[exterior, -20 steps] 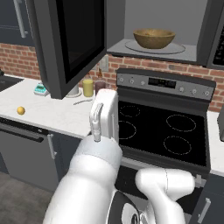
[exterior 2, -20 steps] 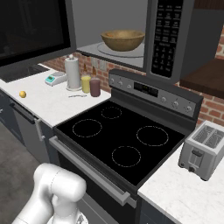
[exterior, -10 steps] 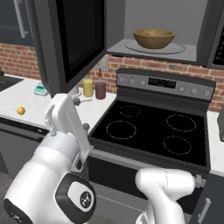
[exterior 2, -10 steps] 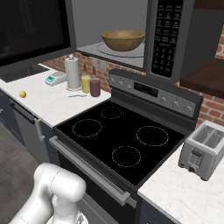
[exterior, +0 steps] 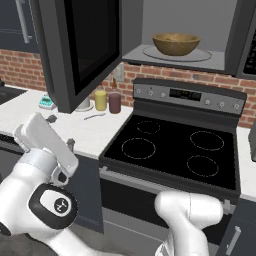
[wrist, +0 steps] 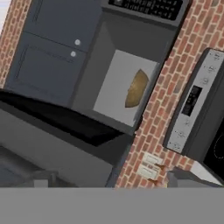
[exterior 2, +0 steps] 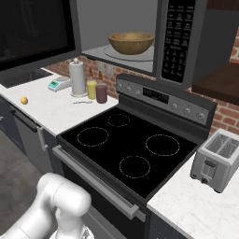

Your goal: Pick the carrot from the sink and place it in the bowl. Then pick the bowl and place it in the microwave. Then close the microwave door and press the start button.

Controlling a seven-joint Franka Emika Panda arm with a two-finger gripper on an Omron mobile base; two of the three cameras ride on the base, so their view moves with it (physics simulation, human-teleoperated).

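The wooden bowl (exterior: 176,44) (exterior 2: 131,42) rests on the glass turntable inside the open microwave (exterior 2: 140,58) above the stove. No carrot is visible; the bowl's inside is hidden from these angles. The microwave door (exterior: 80,50) (exterior 2: 32,32) stands swung out to the left. Its button strip (exterior 2: 179,37) is at the right. My white wrist (exterior: 47,145) hangs low at the left, below the door and in front of the counter. In the hand view my gripper (wrist: 109,181) is open and holds nothing, looking up at the bowl (wrist: 137,89) from far off.
A black stovetop (exterior: 175,150) lies under the microwave. On the left counter stand a paper towel roll (exterior 2: 78,79), a yellow bottle (exterior 2: 92,88), a maroon bottle (exterior 2: 101,92), a teal scale (exterior 2: 58,84) and a small yellow fruit (exterior 2: 24,100). A toaster (exterior 2: 219,158) sits at right.
My arm has swung down and to the left, from in front of the stove to below the open door. Bowl and door have not moved.
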